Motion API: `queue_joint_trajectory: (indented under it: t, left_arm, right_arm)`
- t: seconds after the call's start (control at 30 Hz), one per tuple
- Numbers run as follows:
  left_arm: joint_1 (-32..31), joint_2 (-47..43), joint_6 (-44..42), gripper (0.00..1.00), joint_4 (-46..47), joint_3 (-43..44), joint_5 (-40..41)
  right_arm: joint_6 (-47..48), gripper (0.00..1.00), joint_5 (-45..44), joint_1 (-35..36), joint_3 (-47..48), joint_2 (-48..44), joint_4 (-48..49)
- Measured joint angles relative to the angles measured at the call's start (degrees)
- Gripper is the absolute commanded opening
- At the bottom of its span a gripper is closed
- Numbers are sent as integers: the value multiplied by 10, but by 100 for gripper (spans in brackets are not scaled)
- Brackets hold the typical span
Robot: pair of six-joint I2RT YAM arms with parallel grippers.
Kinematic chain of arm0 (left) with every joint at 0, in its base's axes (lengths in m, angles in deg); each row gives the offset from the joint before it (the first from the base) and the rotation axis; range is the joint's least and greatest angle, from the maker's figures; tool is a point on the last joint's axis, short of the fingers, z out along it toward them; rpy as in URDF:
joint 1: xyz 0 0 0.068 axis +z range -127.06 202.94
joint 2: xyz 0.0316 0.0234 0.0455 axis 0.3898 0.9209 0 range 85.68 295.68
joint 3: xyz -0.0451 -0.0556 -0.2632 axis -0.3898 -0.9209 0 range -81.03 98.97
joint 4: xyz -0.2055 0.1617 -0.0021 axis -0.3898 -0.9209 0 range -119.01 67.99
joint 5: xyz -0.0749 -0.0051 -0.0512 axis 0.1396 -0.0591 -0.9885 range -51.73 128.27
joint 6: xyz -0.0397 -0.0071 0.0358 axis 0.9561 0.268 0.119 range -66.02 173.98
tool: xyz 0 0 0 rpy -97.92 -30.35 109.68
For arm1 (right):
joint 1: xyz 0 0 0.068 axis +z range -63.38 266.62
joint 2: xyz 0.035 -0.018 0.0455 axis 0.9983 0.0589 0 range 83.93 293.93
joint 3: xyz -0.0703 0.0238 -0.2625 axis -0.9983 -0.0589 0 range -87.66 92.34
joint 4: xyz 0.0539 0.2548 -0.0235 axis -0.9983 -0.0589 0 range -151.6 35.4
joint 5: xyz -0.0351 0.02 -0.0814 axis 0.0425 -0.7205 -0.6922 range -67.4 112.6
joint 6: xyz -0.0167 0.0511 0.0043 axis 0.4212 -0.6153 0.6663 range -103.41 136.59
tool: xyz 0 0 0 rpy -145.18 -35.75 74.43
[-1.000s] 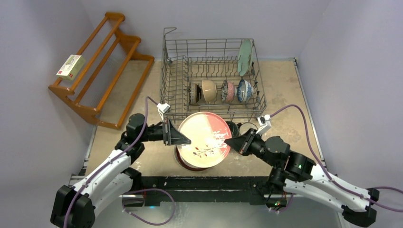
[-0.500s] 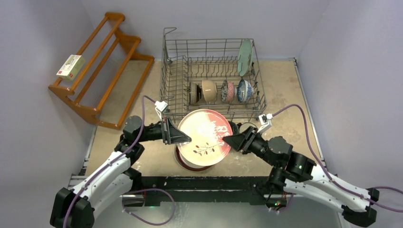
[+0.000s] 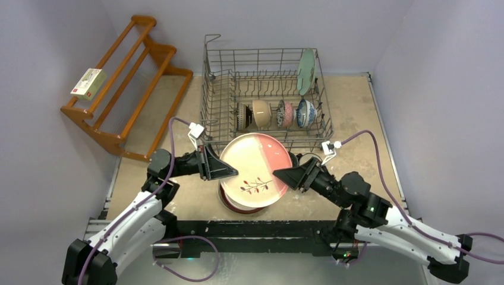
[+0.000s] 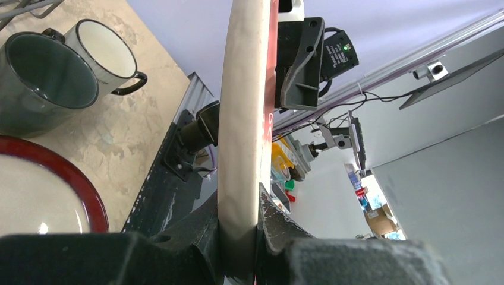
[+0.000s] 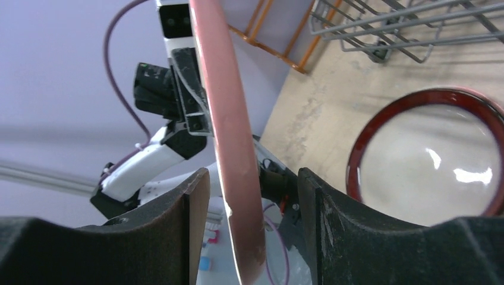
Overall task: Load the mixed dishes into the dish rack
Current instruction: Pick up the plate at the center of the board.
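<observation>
Just in front of the grey metal wire dish rack (image 3: 205, 101), a pink-and-white round ceramic plate with a branch motif (image 3: 257, 169) hangs above the tan surface (image 3: 356, 107). It is tilted, its face turned up toward the overhead camera. In that view its far rim overlaps the rack's front rail.

The left hand (image 3: 233, 173) pinches the plate's left rim. Its wrist view shows a finger pressed against each face of the edge.

The right hand (image 3: 278, 176) sits at the opposite rim with its fingers spread. From its own wrist camera the plate's pink edge runs between them, close to one finger and with a clear gap to the other. Whether it touches the nearer finger I cannot tell.

Beneath the raised plate, on the near side of the rack, a dark red-rimmed plate with a cream centre (image 3: 241, 208) lies flat on the surface. A dark teal mug (image 4: 41, 80) and a white mug (image 4: 104, 53) stand upright side by side just beyond it.

Inside the rack, four small bowls (image 3: 261, 114) stand on edge in a row along the front right. A mint green plate (image 3: 306, 71) stands upright at the rear right corner. The tine rows along the rack's left side and rear middle are unfilled. Bare surface runs along the rack's right wall.

Left of the rack stands a brown wooden slatted shelf (image 3: 119, 89) with a small box (image 3: 88, 83) resting on it.
</observation>
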Motion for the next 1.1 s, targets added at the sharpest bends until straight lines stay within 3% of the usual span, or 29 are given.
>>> queue_joint_trajectory:
  t: [0.23,0.37,0.43,0.77,0.8,1.0,1.1]
  left_arm:
    - [0,0,5,0,18,1,0]
    - [0,2,10,0,26,1,0]
    - [0,3,14,0,31,1,0]
    - [0,7,15,0,41,3,2]
    - [0,8,11,2,35,6,2]
    - [0,9,-32,48,-29,31,12]
    - [0,8,-79,60,-100,55,35]
  right_arm:
    - [5,48,29,0,-20,-2,74]
    - [20,20,33,0,-20,19,105]
    - [27,0,33,0,-20,26,112]
    - [42,0,29,0,-21,28,123]
    - [43,0,28,0,-21,28,123]
    - [56,0,18,0,-17,31,118]
    - [68,0,12,0,-9,41,101]
